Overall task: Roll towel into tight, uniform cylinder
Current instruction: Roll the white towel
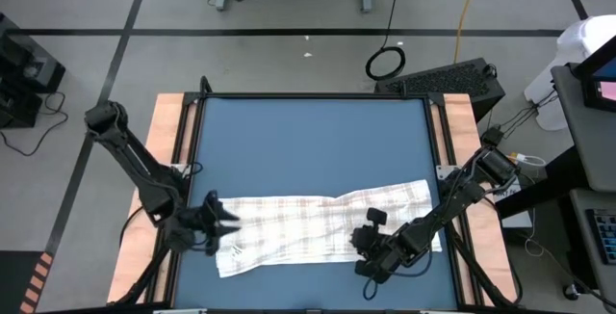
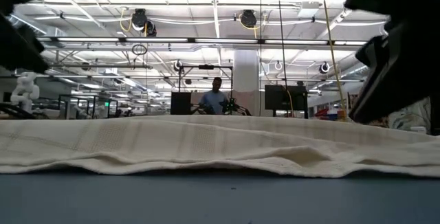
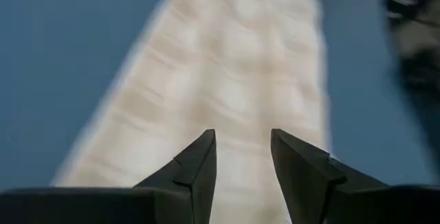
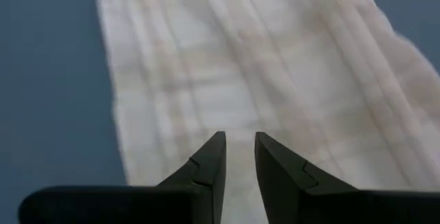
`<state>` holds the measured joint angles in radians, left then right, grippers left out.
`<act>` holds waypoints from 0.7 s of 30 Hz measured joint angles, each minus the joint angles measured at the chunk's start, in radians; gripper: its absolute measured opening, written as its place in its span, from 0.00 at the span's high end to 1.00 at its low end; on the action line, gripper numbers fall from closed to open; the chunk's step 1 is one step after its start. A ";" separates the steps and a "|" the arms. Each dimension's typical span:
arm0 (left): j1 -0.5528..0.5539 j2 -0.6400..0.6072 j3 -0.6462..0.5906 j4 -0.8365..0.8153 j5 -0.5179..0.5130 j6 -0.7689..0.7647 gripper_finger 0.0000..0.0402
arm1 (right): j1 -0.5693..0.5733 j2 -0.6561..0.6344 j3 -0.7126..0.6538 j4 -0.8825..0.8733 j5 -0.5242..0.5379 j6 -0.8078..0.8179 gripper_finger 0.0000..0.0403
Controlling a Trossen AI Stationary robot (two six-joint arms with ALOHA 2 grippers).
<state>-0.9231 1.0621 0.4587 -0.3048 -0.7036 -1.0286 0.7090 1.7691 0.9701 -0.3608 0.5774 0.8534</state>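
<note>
The towel [image 1: 322,222] is lying flat and unrolled on the blue mat [image 1: 308,141], stretched as a long strip across the near part of the worktop [image 1: 168,136]. Its long axis is running from the left tool [image 1: 219,225] to the right tool [image 1: 369,256], so each tool is facing along the strip toward the other.

The left tool is hovering over its own end of the strip, and the cloth is reaching straight ahead of it. In the left wrist view its two fingers [image 3: 196,172] are standing apart with bare cloth showing in the gap; they are pinching nothing. The right tool is hanging over the near edge of the strip, somewhat inward of the far end. Its fingers [image 4: 210,165] are showing a narrower gap, also with nothing between them, so it too is holding nothing.

Judging from this, no roll is started yet. A roll would have to begin at one short end and travel along the long axis, and the left tool is sitting nearer to such an end.

The cloth is rippling slightly along its near edge in the low view. Beyond the worktop a large workshop is showing, with a person [image 2: 216,97] standing far off.
</note>
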 joint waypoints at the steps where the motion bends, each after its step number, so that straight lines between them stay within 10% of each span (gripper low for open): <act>1: 0.023 0.022 0.000 0.000 -0.016 0.023 0.64 | 0.000 0.000 0.004 0.026 0.001 -0.018 0.83; 12: 0.181 0.226 0.000 -0.322 0.156 -0.269 0.64 | 0.007 0.020 -0.023 0.165 -0.008 -0.050 0.83; 21: 0.182 0.300 -0.033 -0.349 0.108 -0.336 0.64 | 0.020 0.140 -0.041 0.226 -0.034 0.048 0.83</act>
<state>-0.7410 1.3621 0.4255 -0.6535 -0.5953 -1.3642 0.7291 1.9087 0.9295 -0.1349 0.5431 0.9012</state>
